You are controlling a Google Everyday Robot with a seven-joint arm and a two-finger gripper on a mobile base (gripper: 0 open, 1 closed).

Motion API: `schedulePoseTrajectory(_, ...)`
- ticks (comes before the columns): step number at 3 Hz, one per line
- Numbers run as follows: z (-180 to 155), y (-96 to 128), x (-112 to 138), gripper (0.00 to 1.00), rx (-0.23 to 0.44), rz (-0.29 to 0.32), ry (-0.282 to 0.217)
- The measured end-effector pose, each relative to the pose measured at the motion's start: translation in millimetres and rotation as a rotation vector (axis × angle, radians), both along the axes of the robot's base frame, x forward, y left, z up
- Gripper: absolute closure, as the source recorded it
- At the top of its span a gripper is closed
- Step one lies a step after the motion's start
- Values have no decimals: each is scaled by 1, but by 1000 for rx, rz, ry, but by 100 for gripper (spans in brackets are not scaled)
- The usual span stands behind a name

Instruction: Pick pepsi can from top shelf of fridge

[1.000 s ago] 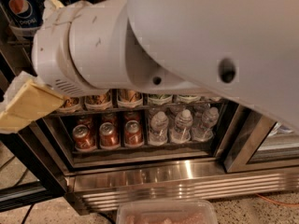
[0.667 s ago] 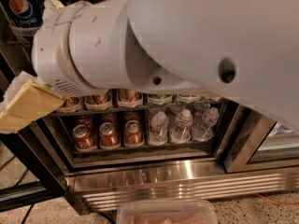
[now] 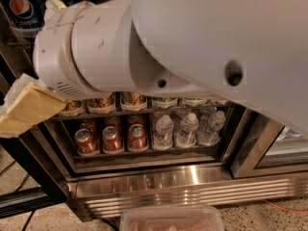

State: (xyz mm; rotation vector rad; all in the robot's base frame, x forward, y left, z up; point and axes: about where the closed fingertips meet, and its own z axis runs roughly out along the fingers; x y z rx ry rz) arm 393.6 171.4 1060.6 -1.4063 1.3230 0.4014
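A dark-blue pepsi can (image 3: 21,9) with a red, white and blue logo stands at the top left, on the top shelf (image 3: 14,42) of the fridge (image 3: 144,179). Only a short dark strip of that rack shows. My white arm (image 3: 183,42) fills most of the view and hides the rest of the shelf. My gripper (image 3: 25,110) shows as a tan padded part at the left edge, below the pepsi can and apart from it. It holds nothing that I can see.
Lower racks hold bronze-red cans (image 3: 111,138) and water bottles (image 3: 187,129). A row of can bottoms (image 3: 132,100) sits just above them. A silver door frame (image 3: 250,148) stands at the right. A clear plastic container (image 3: 171,219) lies on the floor in front.
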Motion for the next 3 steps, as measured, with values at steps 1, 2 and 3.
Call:
schedulePoseTrajectory(1, 1, -13, 24, 0, 17, -100, -24)
schedulePoseTrajectory(2, 11, -16, 33, 0, 35, -144, -55)
schedulePoseTrajectory(3, 11, -16, 33, 0, 35, -144, -55)
